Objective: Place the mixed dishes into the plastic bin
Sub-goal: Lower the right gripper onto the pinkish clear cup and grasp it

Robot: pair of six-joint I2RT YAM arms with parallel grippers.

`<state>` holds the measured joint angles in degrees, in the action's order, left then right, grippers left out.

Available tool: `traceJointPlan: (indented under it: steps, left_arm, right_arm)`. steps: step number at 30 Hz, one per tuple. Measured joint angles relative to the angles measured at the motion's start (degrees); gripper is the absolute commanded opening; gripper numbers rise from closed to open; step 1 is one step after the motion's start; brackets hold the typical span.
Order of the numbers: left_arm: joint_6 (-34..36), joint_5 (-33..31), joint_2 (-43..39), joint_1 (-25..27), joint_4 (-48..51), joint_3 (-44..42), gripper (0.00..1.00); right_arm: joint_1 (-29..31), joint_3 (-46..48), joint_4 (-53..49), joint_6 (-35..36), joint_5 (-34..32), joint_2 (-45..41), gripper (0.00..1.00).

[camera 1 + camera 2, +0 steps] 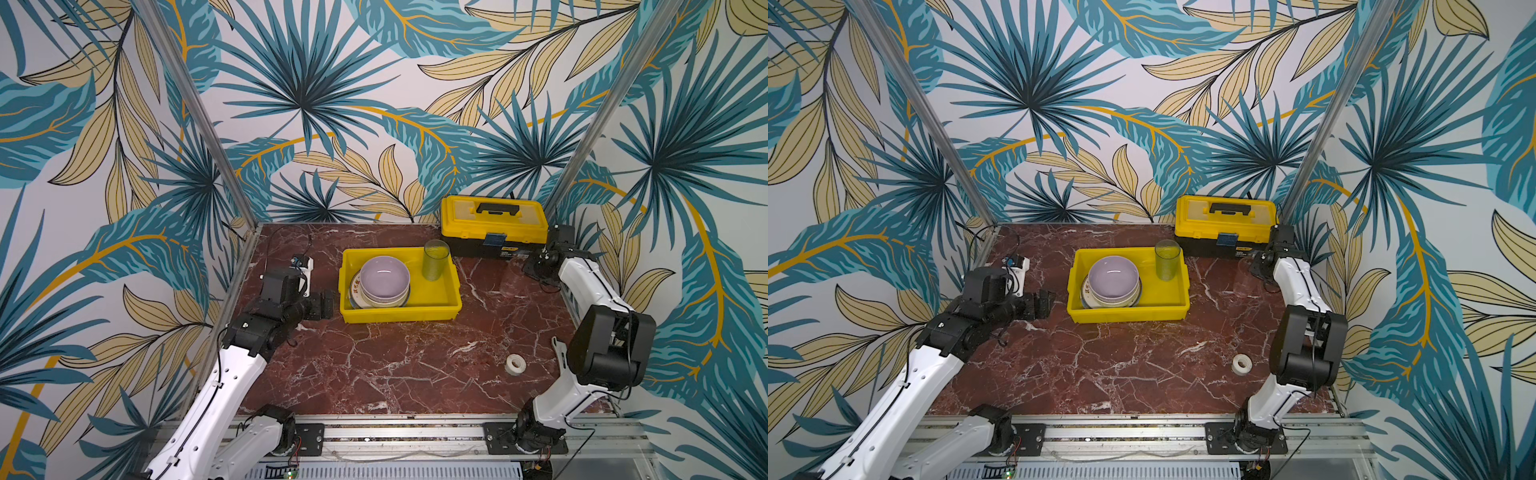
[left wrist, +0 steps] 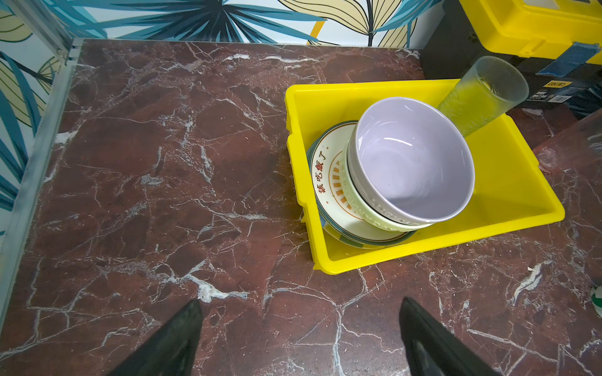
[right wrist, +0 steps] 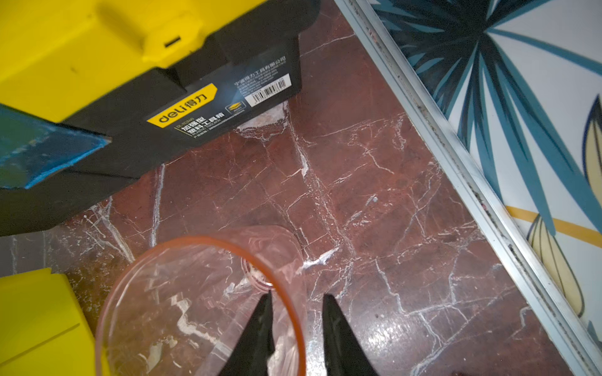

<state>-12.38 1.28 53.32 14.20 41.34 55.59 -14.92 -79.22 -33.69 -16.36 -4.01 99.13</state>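
The yellow plastic bin [image 1: 399, 316] [image 2: 423, 247] stands mid-table. Inside it a lilac bowl [image 1: 384, 276] [image 2: 410, 162] nests in a pale green bowl [image 2: 361, 208] on a white sunburst plate [image 2: 329, 182] over a striped plate [image 2: 358, 243]. A pale green tumbler [image 1: 435, 259] [image 2: 479, 94] stands in its far right corner. A pink tumbler [image 3: 182, 293] [image 1: 1246, 282] stands upright on the table right of the bin. My right gripper [image 3: 298, 294] straddles its rim, one finger inside and one outside, with a gap still showing. My left gripper [image 2: 300, 300] [image 1: 326, 303] hangs open and empty left of the bin.
A yellow lidded toolbox [image 1: 494, 224] [image 3: 130, 65] sits at the back right, close behind the tumbler on the table. A roll of white tape [image 1: 515, 364] lies at the front right. The aluminium frame rail [image 3: 456, 156] runs just beyond my right gripper.
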Motion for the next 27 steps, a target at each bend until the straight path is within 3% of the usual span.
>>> traceJointPlan:
  steps: [16,27]
  left_arm:
    - [0.0,0.0,0.0,0.0,0.0,0.0,0.95]
    - [0.0,0.0,0.0,0.0,0.0,0.0,0.95]
  right_arm:
    - [-0.1,0.1,-0.9,-0.8,2.0,0.3,0.03]
    - [1.5,1.7,-3.0,-0.7,3.6,-7.1,0.02]
